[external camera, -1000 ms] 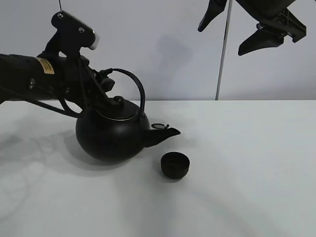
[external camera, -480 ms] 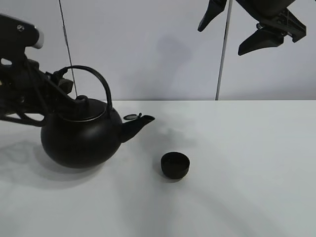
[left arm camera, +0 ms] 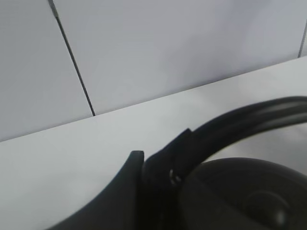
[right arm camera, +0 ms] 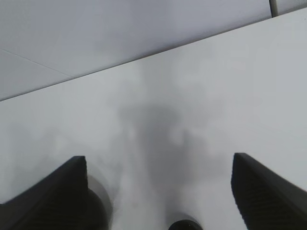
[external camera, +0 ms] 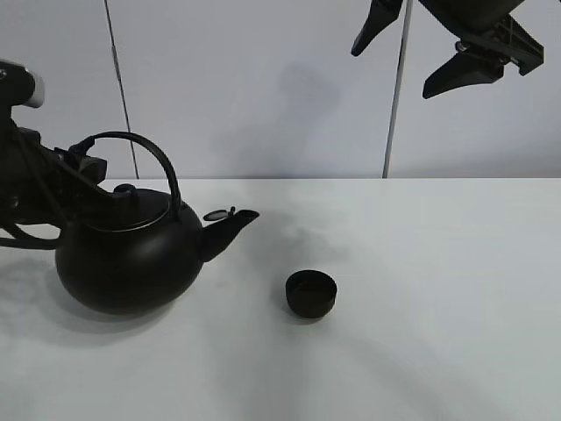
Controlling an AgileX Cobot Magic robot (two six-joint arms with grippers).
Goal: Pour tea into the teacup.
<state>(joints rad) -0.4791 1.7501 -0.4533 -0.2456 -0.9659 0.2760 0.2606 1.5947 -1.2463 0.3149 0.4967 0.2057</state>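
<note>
1. We see a plain white surface [external camera: 421, 333] set against a pale panelled wall.
2. A black kettle [external camera: 131, 254] is held just above the left of the surface, upright, its spout aimed toward the middle.
3. Our left hand [external camera: 83, 167] is pressed together on the kettle's arched handle [external camera: 149, 153], behind the lid.
4. The small black teacup [external camera: 311, 293] stands alone near the centre, right of the spout and apart from it.
5. Our right hand [external camera: 434, 53] hangs high above the surface, fingers spread, holding nothing.
</note>
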